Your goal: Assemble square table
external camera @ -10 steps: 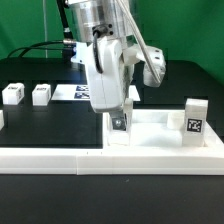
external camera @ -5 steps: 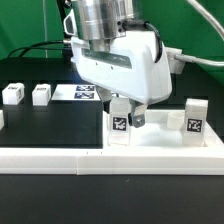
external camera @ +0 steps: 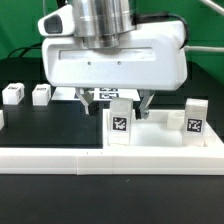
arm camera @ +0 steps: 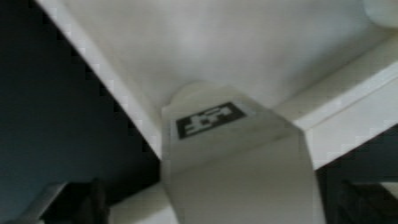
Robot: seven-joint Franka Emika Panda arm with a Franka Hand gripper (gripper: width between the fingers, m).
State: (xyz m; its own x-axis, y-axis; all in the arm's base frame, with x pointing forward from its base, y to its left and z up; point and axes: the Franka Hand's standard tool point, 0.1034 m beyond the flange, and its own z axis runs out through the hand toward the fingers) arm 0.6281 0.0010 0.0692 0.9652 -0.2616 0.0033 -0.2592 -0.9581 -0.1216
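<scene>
The square table's white slab (external camera: 160, 136) lies at the exterior view's right, recessed face up. One tagged white leg (external camera: 119, 123) stands upright at its near left corner, and a second leg (external camera: 194, 117) stands at the right. My gripper (external camera: 120, 108) hangs broadside over the first leg, open, with one finger (external camera: 146, 106) on each side of the leg's top and a gap to it. In the wrist view the leg (arm camera: 222, 150) rises between the two dark fingers (arm camera: 71, 203) over the slab (arm camera: 267, 45). My gripper (arm camera: 217, 205) holds nothing.
Two loose tagged legs (external camera: 12, 93) (external camera: 40, 94) lie on the black table at the exterior view's left. The marker board (external camera: 70, 93) lies behind, partly hidden by the gripper. Long white border bars (external camera: 90, 156) run along the front.
The gripper has turned about its vertical axis from edge-on to broadside, and its fingers now stand apart from the leg. The leg has stayed upright in the same corner.
</scene>
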